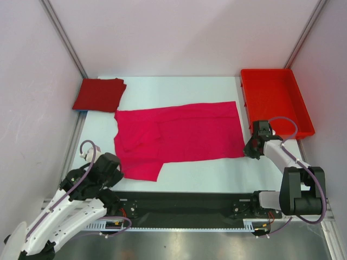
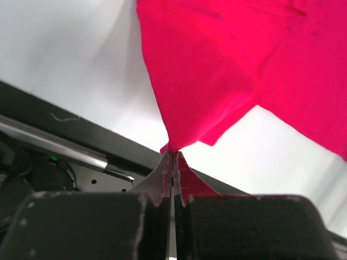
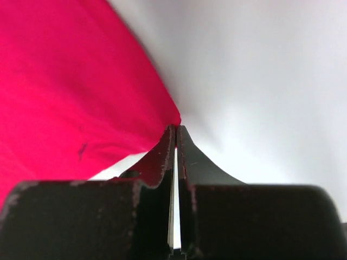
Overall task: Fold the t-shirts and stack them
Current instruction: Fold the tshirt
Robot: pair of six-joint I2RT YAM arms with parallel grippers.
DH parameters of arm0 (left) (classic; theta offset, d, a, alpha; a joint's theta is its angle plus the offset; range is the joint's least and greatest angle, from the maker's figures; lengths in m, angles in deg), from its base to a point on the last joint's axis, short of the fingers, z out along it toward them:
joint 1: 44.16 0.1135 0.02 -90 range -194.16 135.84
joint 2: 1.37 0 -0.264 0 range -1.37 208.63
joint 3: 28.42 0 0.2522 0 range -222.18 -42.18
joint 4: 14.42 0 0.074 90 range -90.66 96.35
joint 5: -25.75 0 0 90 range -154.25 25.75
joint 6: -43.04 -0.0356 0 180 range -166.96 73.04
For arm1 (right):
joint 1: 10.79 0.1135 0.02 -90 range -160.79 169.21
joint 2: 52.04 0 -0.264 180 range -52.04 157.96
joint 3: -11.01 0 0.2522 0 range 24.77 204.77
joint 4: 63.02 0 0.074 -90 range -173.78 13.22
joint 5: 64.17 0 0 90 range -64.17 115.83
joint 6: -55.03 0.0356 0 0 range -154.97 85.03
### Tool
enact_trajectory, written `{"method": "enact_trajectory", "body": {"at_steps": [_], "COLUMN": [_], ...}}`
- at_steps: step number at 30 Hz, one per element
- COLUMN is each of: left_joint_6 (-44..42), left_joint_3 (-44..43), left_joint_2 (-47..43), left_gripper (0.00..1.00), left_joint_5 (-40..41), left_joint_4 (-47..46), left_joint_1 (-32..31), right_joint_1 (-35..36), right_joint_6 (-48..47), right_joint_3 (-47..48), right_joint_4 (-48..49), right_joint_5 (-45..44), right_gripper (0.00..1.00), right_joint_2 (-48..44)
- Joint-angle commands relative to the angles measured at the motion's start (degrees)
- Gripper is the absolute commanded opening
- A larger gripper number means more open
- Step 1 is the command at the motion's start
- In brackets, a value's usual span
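Top external view: the magenta t-shirt (image 1: pixel 184 132) lies just left of the red tray (image 1: pixel 276 100). My left hand (image 2: pixel 173 154) and right hand (image 3: pixel 176 130) each clamp a near corner; I should lift both evenly, hem taut.

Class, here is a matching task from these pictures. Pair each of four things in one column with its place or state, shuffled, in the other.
Column one:
1 pink shirt
2 crimson shirt
3 tray
4 left gripper

Column two:
a folded, far left corner
b shut on a corner of pink cloth
c far right side
d laid flat in the middle

Pairs: 1-d, 2-a, 3-c, 4-b.
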Motion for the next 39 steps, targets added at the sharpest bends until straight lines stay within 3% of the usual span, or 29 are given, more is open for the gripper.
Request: {"method": "enact_trajectory", "body": {"at_steps": [1, 8, 16, 22, 31, 39], "left_joint_6": [-8.58, -23.46, -37.35, -41.31, -43.16, -44.31], "left_joint_3": [-6.60, -18.83, -24.19, -27.88, -35.00, -40.63], "left_joint_2": [3.15, 18.70, 31.81, 39.37, 52.37, 58.54], "left_gripper": [0.00, 0.00, 0.00, 0.00, 0.00, 0.00], "left_joint_5": [3.86, 12.56, 4.84, 2.72, 0.79, 3.25], "left_joint_4": [-5.92, -12.96, -25.70, -30.98, -35.30, -35.39], "left_joint_1": [-0.25, 1.59, 16.78, 23.92, 24.28, 25.86], "right_joint_1": [1.99, 4.19, 2.87, 1.29, 0.85, 0.50], "right_joint_6": [-2.93, -8.11, -13.12, -16.38, -18.84, -18.58], "right_joint_3": [6.19, 19.97, 35.03, 45.12, 54.72, 59.73], "right_joint_4": [-2.62, -6.13, -10.62, -13.25, -15.54, -15.19], "right_joint_5": [0.35, -0.79, 0.87, 2.37, 2.72, 4.40], "right_gripper": [0.00, 0.00, 0.00, 0.00, 0.03, 0.04], "right_joint_2": [1.38, 10.08, 24.04, 32.23, 41.11, 45.86]}}
